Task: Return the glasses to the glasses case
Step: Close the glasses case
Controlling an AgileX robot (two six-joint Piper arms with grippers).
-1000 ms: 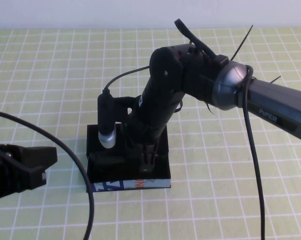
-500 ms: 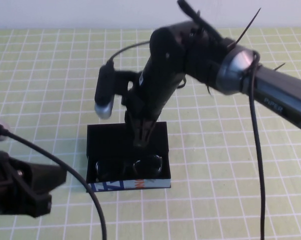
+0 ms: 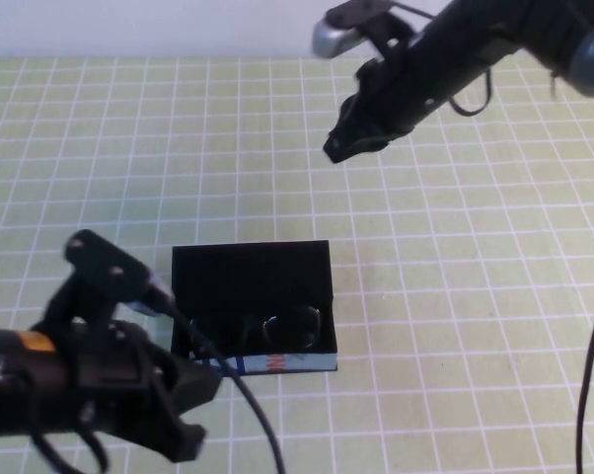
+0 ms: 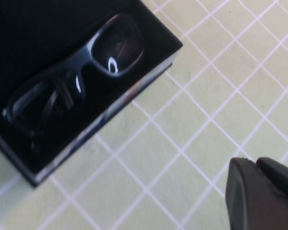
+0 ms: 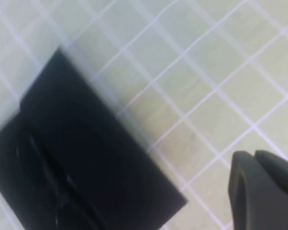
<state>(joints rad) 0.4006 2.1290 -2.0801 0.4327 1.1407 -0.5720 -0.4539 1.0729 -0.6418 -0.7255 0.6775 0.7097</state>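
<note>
We note glasses (image 3: pixel 282 329) lie inside glasses case (image 3: pixel 252 265), near its front wall. Right tool (image 3: pixel 342 145) clenched, empty, high above worktop (image 3: pixel 455 296). Left tool (image 3: pixel 184 420) raised beside case; can't tell state. Frame looks light, stiff; lenses scratch-prone, so grip at bridge. Gridded green mat, plain wall behind.

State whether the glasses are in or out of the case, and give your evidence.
In. The glasses lie inside the open case, against its near wall. The right gripper is raised and shut; the left gripper is beside the case.
</note>
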